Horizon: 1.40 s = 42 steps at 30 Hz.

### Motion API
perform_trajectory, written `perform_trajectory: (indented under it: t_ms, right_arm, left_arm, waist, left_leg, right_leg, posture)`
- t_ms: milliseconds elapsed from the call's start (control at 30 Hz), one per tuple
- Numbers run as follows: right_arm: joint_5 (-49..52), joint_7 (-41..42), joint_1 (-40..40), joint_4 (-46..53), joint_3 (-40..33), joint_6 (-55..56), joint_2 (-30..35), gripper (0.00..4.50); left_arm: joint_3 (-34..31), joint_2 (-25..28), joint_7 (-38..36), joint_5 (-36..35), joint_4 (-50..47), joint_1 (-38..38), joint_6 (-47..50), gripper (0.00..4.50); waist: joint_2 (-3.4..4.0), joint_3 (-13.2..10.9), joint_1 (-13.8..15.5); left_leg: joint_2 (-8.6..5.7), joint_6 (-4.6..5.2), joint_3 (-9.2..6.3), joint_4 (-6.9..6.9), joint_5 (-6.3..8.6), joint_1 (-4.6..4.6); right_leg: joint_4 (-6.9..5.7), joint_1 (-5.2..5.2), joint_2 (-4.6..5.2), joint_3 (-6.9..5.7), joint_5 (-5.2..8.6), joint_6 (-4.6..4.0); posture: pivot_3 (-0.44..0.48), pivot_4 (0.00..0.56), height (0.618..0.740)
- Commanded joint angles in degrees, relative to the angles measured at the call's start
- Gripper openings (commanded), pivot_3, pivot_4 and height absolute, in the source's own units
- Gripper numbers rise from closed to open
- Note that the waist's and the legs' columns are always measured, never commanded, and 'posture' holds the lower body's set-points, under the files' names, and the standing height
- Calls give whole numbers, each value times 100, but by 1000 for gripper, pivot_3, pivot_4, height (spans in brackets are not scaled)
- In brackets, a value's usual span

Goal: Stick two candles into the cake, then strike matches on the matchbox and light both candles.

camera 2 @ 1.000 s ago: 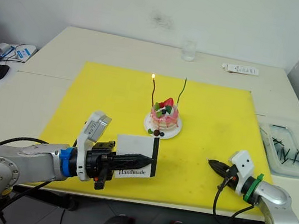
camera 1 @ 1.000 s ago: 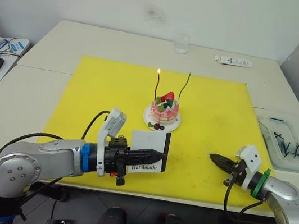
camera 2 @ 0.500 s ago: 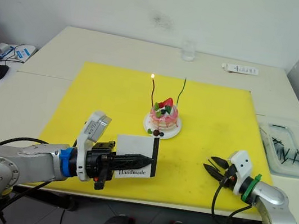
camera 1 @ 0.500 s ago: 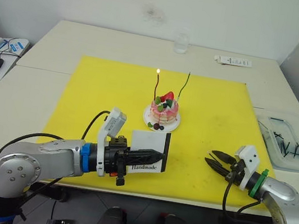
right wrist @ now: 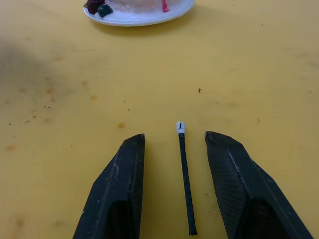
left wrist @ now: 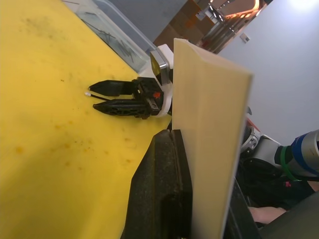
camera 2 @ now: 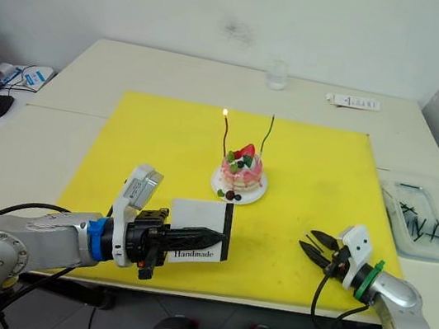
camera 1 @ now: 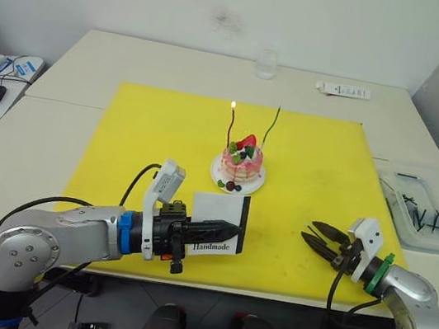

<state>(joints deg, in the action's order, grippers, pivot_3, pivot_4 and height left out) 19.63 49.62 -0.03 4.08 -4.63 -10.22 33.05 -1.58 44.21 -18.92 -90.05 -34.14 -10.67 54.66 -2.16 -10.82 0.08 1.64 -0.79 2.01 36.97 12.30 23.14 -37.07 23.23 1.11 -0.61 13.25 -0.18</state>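
Yellow mat [camera 1: 166, 135] under both arms: our right end effector [right wrist: 174, 184] sits with fingers apart, a match [right wrist: 184, 179] lying loose between them, its long axis along the fingers, pale head toward the cake [camera 1: 242, 161] farther in. Our left end effector [camera 1: 230, 231] is clamped on the matchbox [camera 1: 219, 219], held upright, left of the match. The red candle [camera 1: 231, 129] burns; the green candle [camera 1: 270, 127] looks unlit.
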Motion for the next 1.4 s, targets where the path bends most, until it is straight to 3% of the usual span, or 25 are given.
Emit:
perform_trajectory:
  t_ms: [33,100,200,1367,1400]
  right_arm:
    - [30,-21,57,-136,-134,25,20,1803]
    - [37,-51,28,-148,-125,2,-12,1347]
    - [26,-59,31,-143,-112,1,-34,300]
    - [-33,-48,-23,-291,-38,102,-252,300]
    - [-32,-47,-28,-290,-35,97,-254,141]
  left_arm:
    - [-1,-24,-9,-119,-212,-27,-42,0]
    - [10,-34,1,-131,-212,-46,-42,0]
    - [9,-34,-2,-131,-213,-48,-39,0]
    - [14,-60,-14,-87,-223,-68,-40,0]
    - [15,-61,-11,-90,-223,-72,-41,0]
  waist:
    - [0,0,1]
    - [0,0,1]
    - [0,0,0]
    - [0,0,-11]
    - [0,0,-12]
  left_leg:
    - [-1,0,0,0,0,0]
    - [-2,0,1,0,0,0]
    - [-1,0,1,0,0,0]
    - [3,-1,2,-4,1,-8]
    - [3,-1,2,-4,1,-8]
  right_leg:
    - [1,0,1,0,0,0]
    - [1,-1,2,1,0,0]
    - [1,-1,3,1,0,0]
    - [2,-2,4,1,3,-5]
    - [2,-1,4,1,3,-5]
  posture:
    - [0,150,740]
    - [0,150,740]
    - [0,150,740]
    - [0,150,740]
    - [0,150,740]
